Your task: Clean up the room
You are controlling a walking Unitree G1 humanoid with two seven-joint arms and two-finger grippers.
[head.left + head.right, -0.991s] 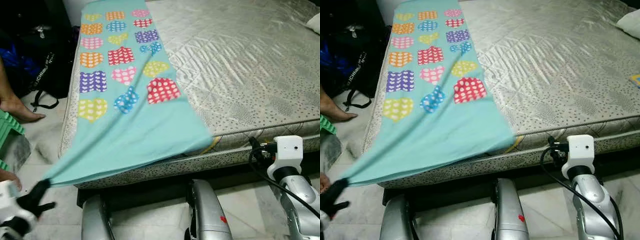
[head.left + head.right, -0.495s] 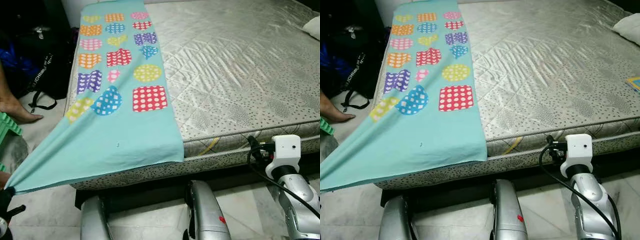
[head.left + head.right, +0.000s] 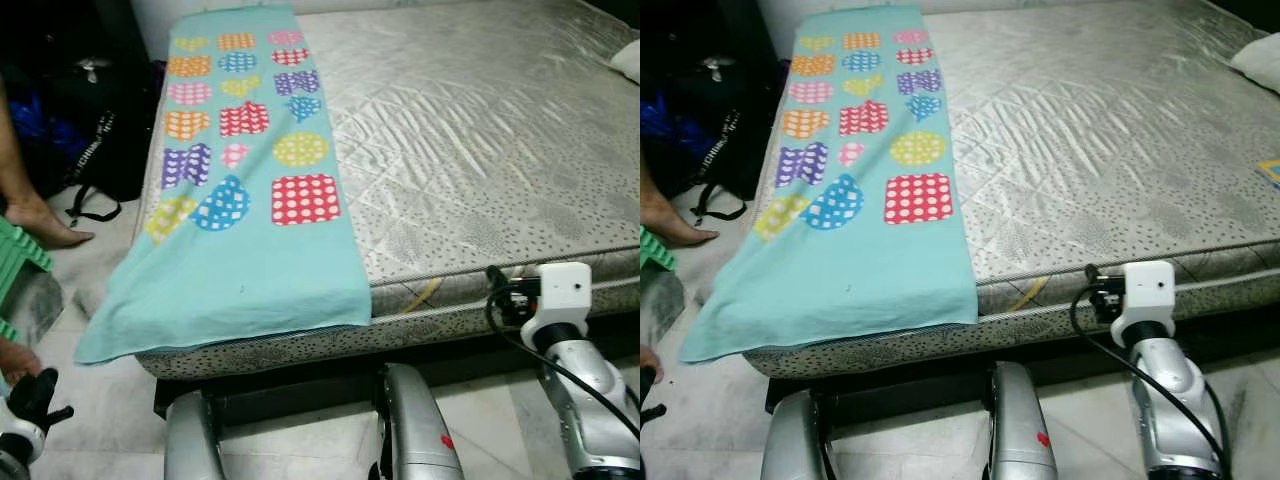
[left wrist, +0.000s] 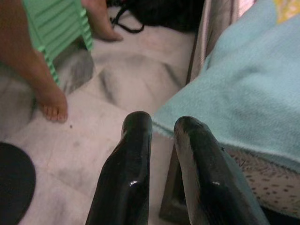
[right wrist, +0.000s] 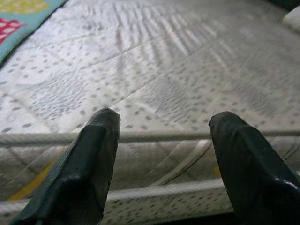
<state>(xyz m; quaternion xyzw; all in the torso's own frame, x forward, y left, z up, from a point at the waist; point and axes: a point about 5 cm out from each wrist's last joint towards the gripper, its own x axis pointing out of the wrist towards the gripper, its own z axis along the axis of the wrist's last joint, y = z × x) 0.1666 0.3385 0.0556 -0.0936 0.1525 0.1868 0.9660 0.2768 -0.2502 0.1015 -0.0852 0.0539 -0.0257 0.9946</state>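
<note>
**Blanket spread along the bed's left side**

Teal blanket (image 3: 240,200), soft fleece with polka-dot hearts and shapes, lies flat on the quilted, shiny mattress (image 3: 480,130), its near corner drooping over the edge. Left gripper (image 4: 161,131) hangs beside that corner, open and empty, above marble floor (image 4: 117,84). Right gripper (image 5: 164,136) faces the mattress edge, fingers spread. A person's foot (image 3: 40,220), black bag (image 3: 100,140) and green stool (image 4: 56,28) stand nearby.

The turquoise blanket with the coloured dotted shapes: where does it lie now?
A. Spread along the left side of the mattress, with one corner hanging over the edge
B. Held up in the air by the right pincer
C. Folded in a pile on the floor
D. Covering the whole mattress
A: the turquoise blanket lies flat along the left side of the mattress, its near left corner drooping past the edge, and the left pincer is apart from it.
</note>
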